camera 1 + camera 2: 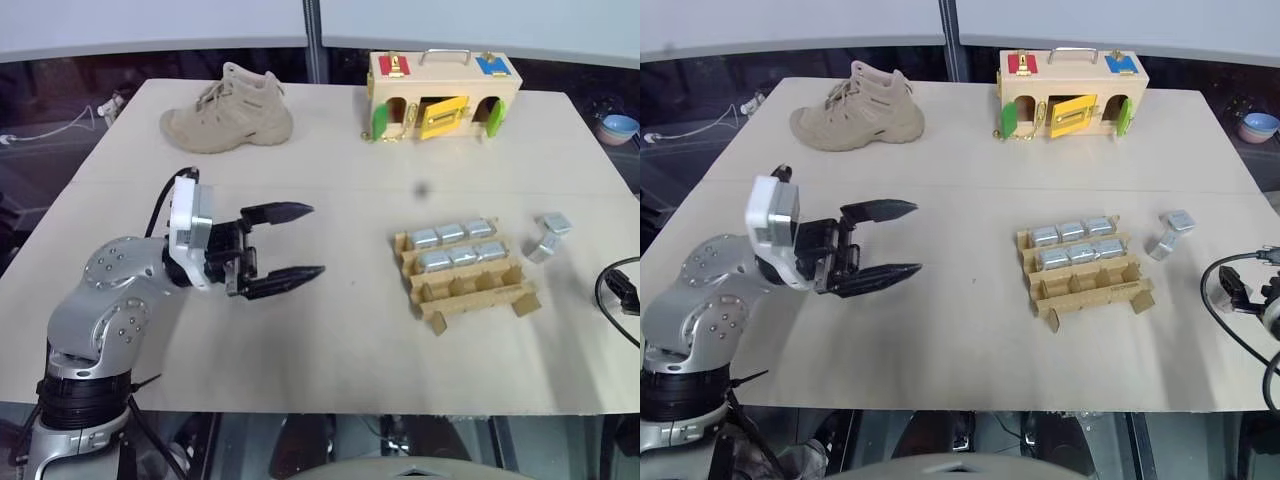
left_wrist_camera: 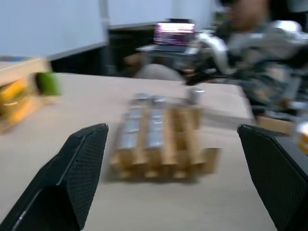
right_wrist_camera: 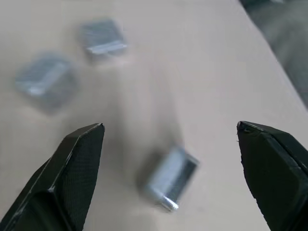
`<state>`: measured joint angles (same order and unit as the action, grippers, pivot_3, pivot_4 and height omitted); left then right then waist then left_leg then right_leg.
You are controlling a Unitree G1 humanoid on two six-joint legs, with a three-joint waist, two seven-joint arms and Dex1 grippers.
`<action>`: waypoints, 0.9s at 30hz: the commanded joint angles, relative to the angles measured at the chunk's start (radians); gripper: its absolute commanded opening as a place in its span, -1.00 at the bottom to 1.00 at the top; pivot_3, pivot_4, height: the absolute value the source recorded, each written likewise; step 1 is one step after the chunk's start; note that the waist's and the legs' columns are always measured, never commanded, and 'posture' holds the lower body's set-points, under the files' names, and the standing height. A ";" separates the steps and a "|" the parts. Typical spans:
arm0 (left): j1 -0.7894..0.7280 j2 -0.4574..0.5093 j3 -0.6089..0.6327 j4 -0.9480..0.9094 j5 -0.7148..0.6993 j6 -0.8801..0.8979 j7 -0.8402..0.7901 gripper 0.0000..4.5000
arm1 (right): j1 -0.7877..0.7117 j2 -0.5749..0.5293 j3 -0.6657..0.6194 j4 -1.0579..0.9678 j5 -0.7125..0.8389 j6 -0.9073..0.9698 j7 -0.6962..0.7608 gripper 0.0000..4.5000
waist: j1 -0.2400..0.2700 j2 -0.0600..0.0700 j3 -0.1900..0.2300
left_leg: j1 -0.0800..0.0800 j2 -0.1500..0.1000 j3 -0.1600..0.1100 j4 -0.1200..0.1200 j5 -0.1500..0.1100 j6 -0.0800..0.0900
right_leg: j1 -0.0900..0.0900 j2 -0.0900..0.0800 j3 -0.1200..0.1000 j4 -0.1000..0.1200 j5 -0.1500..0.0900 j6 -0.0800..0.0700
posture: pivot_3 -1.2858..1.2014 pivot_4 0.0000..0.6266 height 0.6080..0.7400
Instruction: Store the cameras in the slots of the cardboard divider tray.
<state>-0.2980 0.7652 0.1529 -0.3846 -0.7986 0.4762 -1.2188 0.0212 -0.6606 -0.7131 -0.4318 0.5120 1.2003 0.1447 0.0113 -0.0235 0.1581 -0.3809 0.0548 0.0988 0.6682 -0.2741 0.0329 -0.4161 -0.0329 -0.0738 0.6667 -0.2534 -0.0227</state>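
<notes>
Sitting on the table (image 1: 300,330) at about four o'clock is the tray (image 1: 466,284). Six cameras (image 1: 463,256) fill its two far rows, three in each. The near row of slots looks bare. Loose cameras (image 1: 548,236) lie just to the tray's right, at three o'clock, close together and apart from the tray. In the head views I can make out two for sure; the right wrist view shows three lying on the table.

At about nine o'clock the left claw (image 1: 288,242) hangs over the table. It points sideways at the tray. Its two black fingers stand wide apart and hold nothing.

The right claw (image 3: 171,130) is over the loose cameras. Its fingers stand wide apart too, with nothing between them.

At eleven o'clock lies a tan boot (image 1: 228,110). At one o'clock stands a wooden box (image 1: 442,94) with coloured doors.
</notes>
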 commanded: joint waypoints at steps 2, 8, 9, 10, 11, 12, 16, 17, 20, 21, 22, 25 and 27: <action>-0.065 0.015 -0.027 -0.037 -0.051 0.042 -0.025 1.00 | -0.049 0.004 -0.043 -0.015 -0.024 0.137 -0.055 0.95 | 0.003 0.001 0.000 | -0.001 0.000 -0.001 0.000 0.000 0.000 | 0.000 0.000 0.000 0.000 0.000 0.000 | 0.03 -0.52 1.00; -0.122 0.012 -0.062 -0.044 -0.091 0.113 -0.014 1.00 | -0.128 0.036 -0.029 -0.002 -0.039 0.237 -0.065 0.95 | 0.000 0.001 0.000 | -0.001 0.000 0.000 0.000 0.000 0.000 | 0.000 0.000 0.000 -0.002 0.000 0.001 | 0.03 -0.52 1.00; -0.124 0.012 -0.065 -0.046 -0.090 0.117 -0.012 1.00 | -0.140 0.040 -0.028 0.003 -0.045 0.251 -0.068 0.95 | -0.001 0.001 0.000 | -0.001 0.000 0.000 0.000 0.000 0.000 | 0.000 0.000 0.000 -0.002 0.000 0.001 | 0.03 -0.52 1.00; -0.125 0.012 -0.067 -0.049 -0.087 0.120 -0.010 1.00 | -0.150 0.043 -0.026 0.008 -0.052 0.262 -0.070 0.95 | -0.001 0.001 0.000 | -0.001 0.000 0.000 0.000 0.000 0.000 | 0.000 0.001 0.000 -0.002 0.000 0.001 | 0.03 -0.52 1.00; -0.126 0.012 -0.068 -0.051 -0.086 0.122 -0.008 1.00 | -0.157 0.044 -0.022 0.012 -0.058 0.268 -0.071 0.95 | -0.001 0.001 0.000 | -0.001 0.000 -0.001 0.000 0.000 0.000 | 0.000 0.001 0.001 -0.002 0.000 0.001 | 0.03 -0.52 1.00; -0.127 0.011 -0.067 -0.053 -0.087 0.125 -0.005 1.00 | -0.162 0.044 -0.018 0.016 -0.065 0.273 -0.070 0.95 | -0.001 0.001 0.000 | -0.001 0.000 -0.001 -0.001 0.000 0.000 | 0.000 0.001 0.001 -0.002 0.000 0.001 | 0.03 -0.52 1.00; -0.126 0.015 -0.065 -0.061 -0.085 0.130 0.003 1.00 | -0.183 0.050 -0.012 0.033 -0.089 0.281 -0.070 0.95 | 0.000 0.001 0.000 | -0.001 0.000 -0.001 -0.001 0.000 0.000 | 0.000 0.001 0.001 -0.003 0.000 0.001 | 0.03 -0.52 1.00; -0.124 0.016 -0.063 -0.063 -0.083 0.130 0.006 1.00 | -0.188 0.049 -0.007 0.039 -0.095 0.286 -0.068 0.95 | 0.000 0.001 0.000 | -0.001 0.000 -0.001 -0.001 0.000 0.000 | 0.000 0.001 0.001 -0.003 0.000 0.001 | 0.03 -0.52 1.00; -0.119 0.018 -0.057 -0.068 -0.079 0.127 0.017 1.00 | -0.198 0.045 0.010 0.065 -0.117 0.299 -0.068 0.61 | 0.000 0.001 0.000 | -0.001 0.000 -0.001 -0.001 0.000 0.000 | 0.000 0.001 0.001 -0.003 0.000 0.001 | 0.03 -0.52 1.00; -0.118 0.017 -0.055 -0.069 -0.080 0.127 0.021 1.00 | -0.202 0.044 0.015 0.075 -0.124 0.297 -0.066 0.39 | 0.000 0.001 0.000 | -0.001 0.000 -0.001 -0.001 0.000 0.000 | 0.000 0.001 0.001 -0.003 0.000 0.001 | 0.03 -0.52 1.00; -0.117 0.017 -0.054 -0.070 -0.081 0.128 0.025 1.00 | -0.207 0.044 0.019 0.084 -0.131 0.291 -0.064 0.18 | 0.000 0.001 0.000 | -0.001 0.000 -0.001 -0.001 0.000 0.000 | 0.000 0.001 0.001 -0.003 0.000 0.001 | 0.03 -0.52 1.00; -0.113 0.018 -0.050 -0.077 -0.086 0.130 0.037 1.00 | -0.220 0.041 0.026 0.100 -0.141 0.285 -0.053 -0.46 | 0.000 0.001 0.000 | -0.001 0.000 -0.001 -0.001 0.000 0.000 | 0.000 0.001 0.001 -0.003 0.000 0.001 | 0.03 -0.52 1.00; -0.109 0.018 -0.047 -0.081 -0.088 0.131 0.046 1.00 | -0.219 0.030 0.038 0.107 -0.150 0.286 -0.045 -0.66 | 0.000 0.001 0.000 | -0.001 0.000 -0.001 -0.001 0.000 0.000 | 0.000 0.001 0.001 -0.003 0.000 0.001 | 0.03 -0.52 1.00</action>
<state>-0.4083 0.7738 0.0753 -0.4246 -0.8682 0.6062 -1.1815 -0.1884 -0.6056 -0.6722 -0.3186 0.3766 1.4933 0.0916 0.0112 -0.0227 0.1578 -0.3818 0.0545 0.0982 0.6677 -0.2742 0.0330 -0.4161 -0.0320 -0.0729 0.6640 -0.2533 -0.0220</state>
